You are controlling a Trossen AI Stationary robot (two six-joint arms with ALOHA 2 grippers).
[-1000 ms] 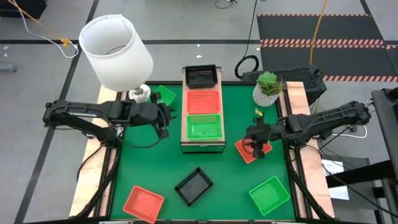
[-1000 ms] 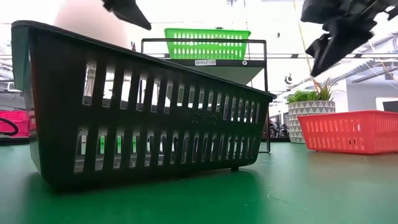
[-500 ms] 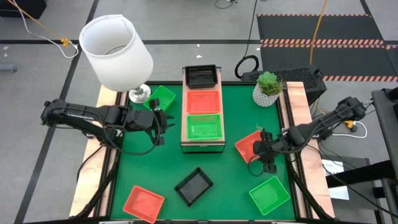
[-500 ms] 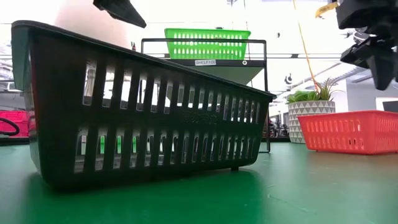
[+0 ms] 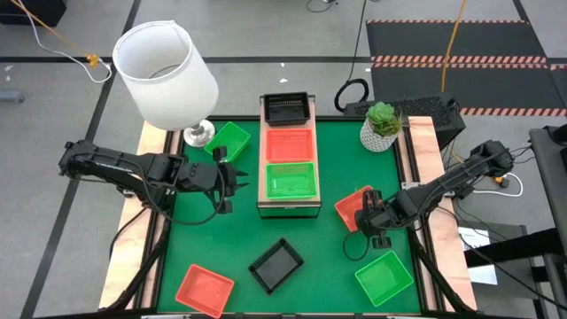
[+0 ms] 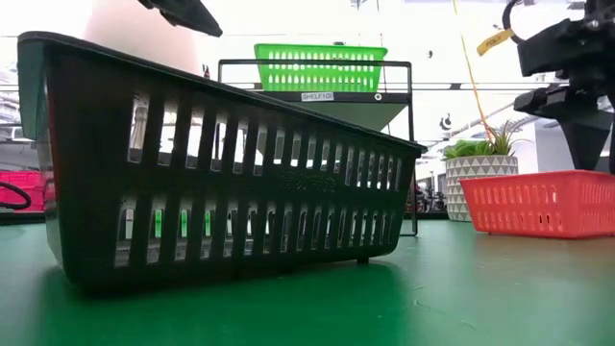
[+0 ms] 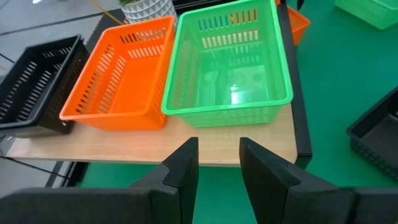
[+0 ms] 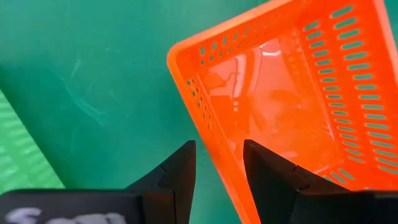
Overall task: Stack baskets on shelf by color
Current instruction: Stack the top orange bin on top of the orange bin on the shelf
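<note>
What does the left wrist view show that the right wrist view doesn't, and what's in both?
Only the left wrist view shows the shelf carrying a black basket, an orange basket and a green basket side by side, with the left gripper open in front of the board. Only the right wrist view shows the right gripper open, straddling the rim of the orange basket on the mat, with a green basket's edge beside it. Both share the green table mat.
</note>
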